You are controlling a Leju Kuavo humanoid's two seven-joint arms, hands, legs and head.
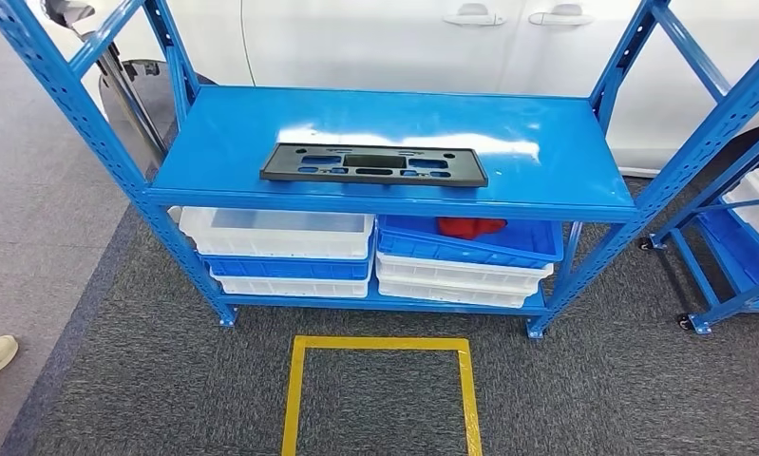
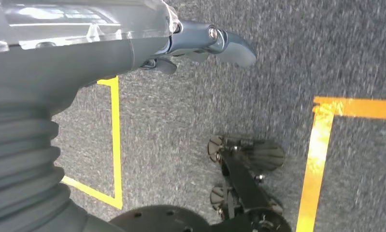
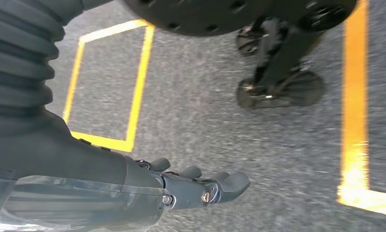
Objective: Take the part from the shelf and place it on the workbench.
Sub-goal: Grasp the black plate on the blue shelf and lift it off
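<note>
Head cam high, facing forward-down at shelf (image 1: pixel 375 142), mid-range, both wrist cams close behind hanging hands, facing carpet (image 2: pixel 191 106), sharing yellow tape (image 3: pixel 135 96)

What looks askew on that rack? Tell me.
The upper blue bin on the right stack under the shelf sits tilted, not flat like the others, with a red item in it. The black part lies flat.

Blue steel shelf (image 1: pixel 546 142) on grey carpet (image 1: pixel 594 389). Black flat part (image 1: pixel 373 163) lies on its top deck, near the front. Lower deck: stacked white and blue bins (image 1: pixel 290 249).
</note>
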